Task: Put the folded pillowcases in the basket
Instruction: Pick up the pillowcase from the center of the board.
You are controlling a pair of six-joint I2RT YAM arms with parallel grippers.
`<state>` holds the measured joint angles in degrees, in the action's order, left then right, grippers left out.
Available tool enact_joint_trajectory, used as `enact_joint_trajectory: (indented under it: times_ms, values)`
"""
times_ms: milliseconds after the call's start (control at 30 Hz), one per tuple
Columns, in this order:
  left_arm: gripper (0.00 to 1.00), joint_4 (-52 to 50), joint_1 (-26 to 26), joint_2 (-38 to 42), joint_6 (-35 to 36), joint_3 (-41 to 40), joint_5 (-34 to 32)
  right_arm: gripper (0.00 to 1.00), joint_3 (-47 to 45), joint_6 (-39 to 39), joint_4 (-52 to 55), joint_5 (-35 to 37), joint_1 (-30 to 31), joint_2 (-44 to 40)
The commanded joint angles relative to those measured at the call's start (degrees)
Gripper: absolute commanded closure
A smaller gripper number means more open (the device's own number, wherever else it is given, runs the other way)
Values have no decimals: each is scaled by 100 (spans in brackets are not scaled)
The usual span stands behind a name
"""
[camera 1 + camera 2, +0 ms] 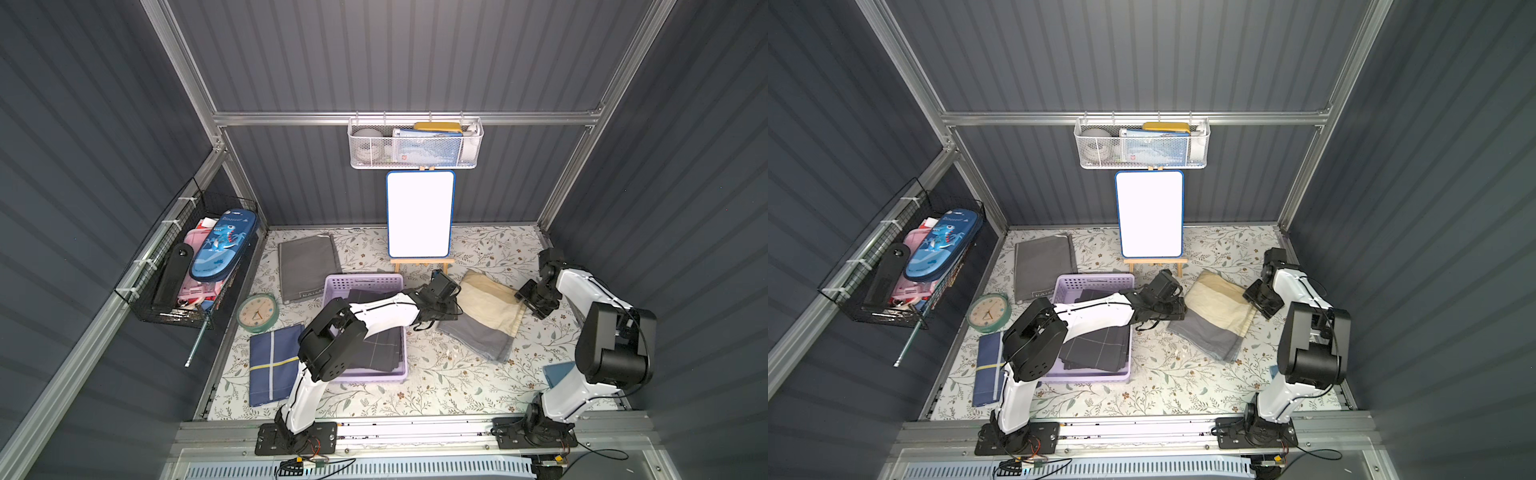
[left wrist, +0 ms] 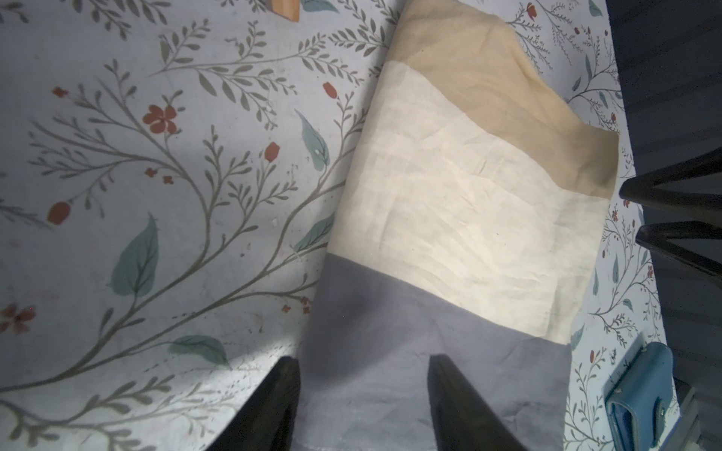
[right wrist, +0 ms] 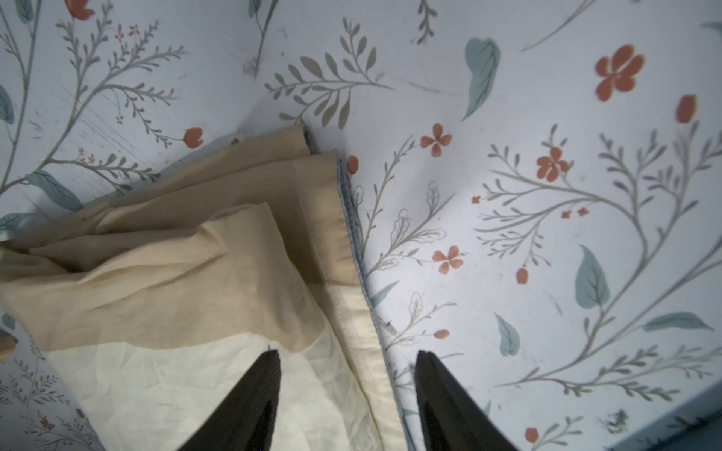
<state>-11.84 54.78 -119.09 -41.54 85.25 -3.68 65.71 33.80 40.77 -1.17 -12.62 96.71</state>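
On our floral table (image 1: 415, 386) the pillowcase (image 1: 486, 316) lies flat to the right of the basket (image 1: 365, 282), outside it. The left gripper (image 2: 361, 359) hangs with its jaws apart over the grey end. The right gripper (image 3: 345, 355) is spread likewise across the cream edge. Neither grips it. A dark cloth (image 1: 382, 349) lies in the basket.

basket (image 1: 362, 283) half hidden under left arm (image 1: 380, 315), blue wallet (image 2: 640, 394), perhaps, cut off
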Motion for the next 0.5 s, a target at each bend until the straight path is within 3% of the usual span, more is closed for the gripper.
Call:
enact_joint_trajectory:
  times_ms: [0, 300, 467]
  values:
    - [43, -292, 84, 5, -127, -75, 29, 40, 92, -105, -48, -24, -87, -3]
    - [44, -59, 93, 80, -179, -712, 200, 33, 140, -143, -329, -245, -235, 278]
    - [53, 188, 103, 144, -268, -846, 255, 33, 321, -267, -318, -288, -244, 565]
